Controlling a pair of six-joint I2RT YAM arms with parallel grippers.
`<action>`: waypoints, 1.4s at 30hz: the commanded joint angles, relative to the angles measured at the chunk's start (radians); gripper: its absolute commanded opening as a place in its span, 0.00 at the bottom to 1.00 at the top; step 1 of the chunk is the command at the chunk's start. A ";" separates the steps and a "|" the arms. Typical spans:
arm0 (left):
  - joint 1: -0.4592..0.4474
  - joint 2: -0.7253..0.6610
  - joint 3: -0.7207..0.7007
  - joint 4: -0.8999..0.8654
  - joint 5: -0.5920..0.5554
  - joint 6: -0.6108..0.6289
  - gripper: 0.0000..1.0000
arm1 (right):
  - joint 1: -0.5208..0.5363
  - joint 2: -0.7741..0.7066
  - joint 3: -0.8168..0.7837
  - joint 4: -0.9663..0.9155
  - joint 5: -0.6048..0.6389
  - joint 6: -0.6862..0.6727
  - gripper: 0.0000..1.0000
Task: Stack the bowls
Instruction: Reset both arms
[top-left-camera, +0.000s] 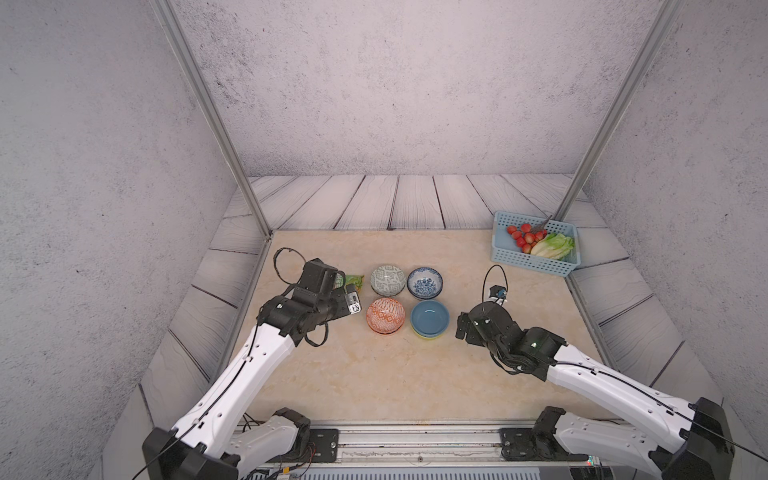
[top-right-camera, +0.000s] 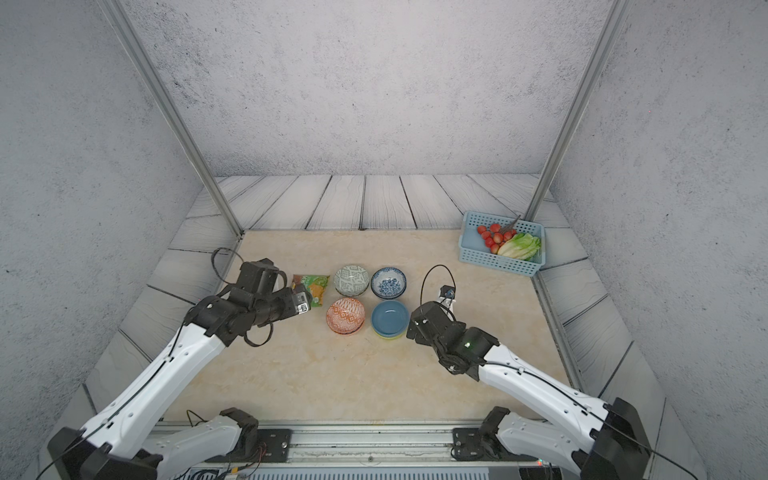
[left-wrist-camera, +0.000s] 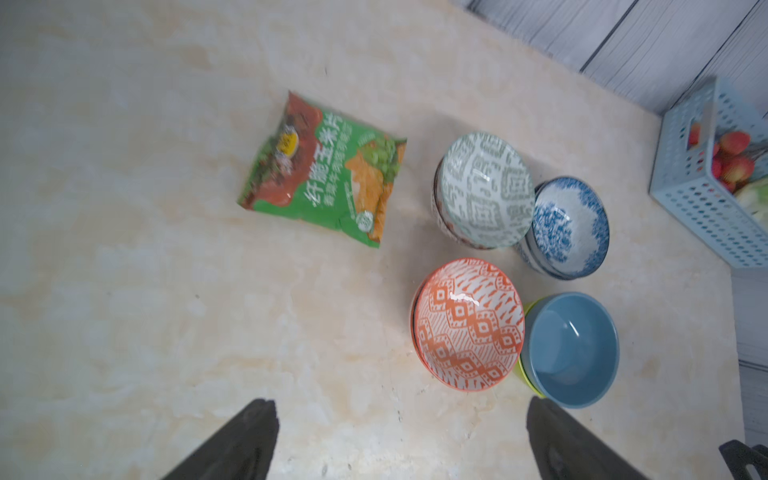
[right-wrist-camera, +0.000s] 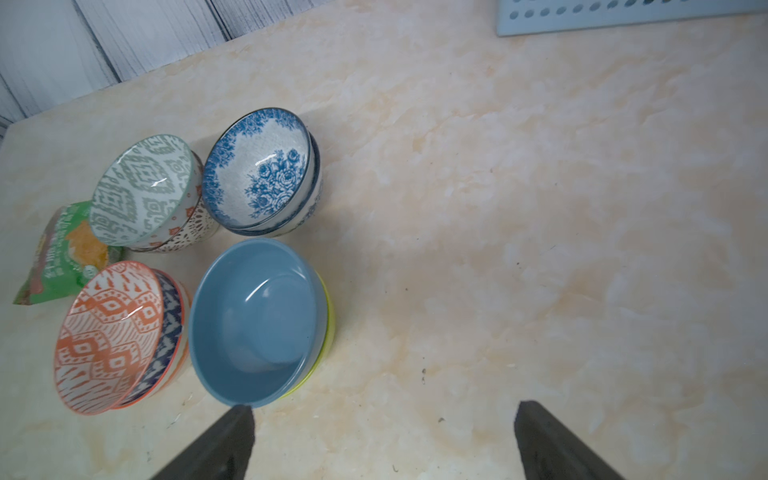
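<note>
The bowls stand in four stacks of two, close together at mid-table. A grey-green patterned bowl tops a white dark-patterned one. A blue-floral bowl sits in its twin. An orange-patterned bowl sits in another orange one, and a plain blue bowl in a lime bowl. My left gripper hovers just left of the orange stack, open and empty. My right gripper hangs just right of the blue stack, open and empty, with one fingertip near the blue rim.
A green snack packet lies flat left of the grey-green stack, beside my left wrist. A light blue slotted basket with tomatoes and lettuce stands at the back right corner. Grey plank walls and metal posts border the marble top.
</note>
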 joint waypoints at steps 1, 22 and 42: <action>0.007 -0.110 -0.095 0.137 -0.105 0.093 1.00 | -0.012 -0.001 0.061 -0.004 0.171 -0.114 0.99; 0.229 0.165 -0.450 0.902 -0.483 0.417 1.00 | -0.420 0.181 -0.469 1.253 0.348 -0.848 0.99; 0.303 0.315 -0.627 1.371 -0.315 0.621 1.00 | -0.573 0.535 -0.578 1.877 -0.018 -0.973 0.99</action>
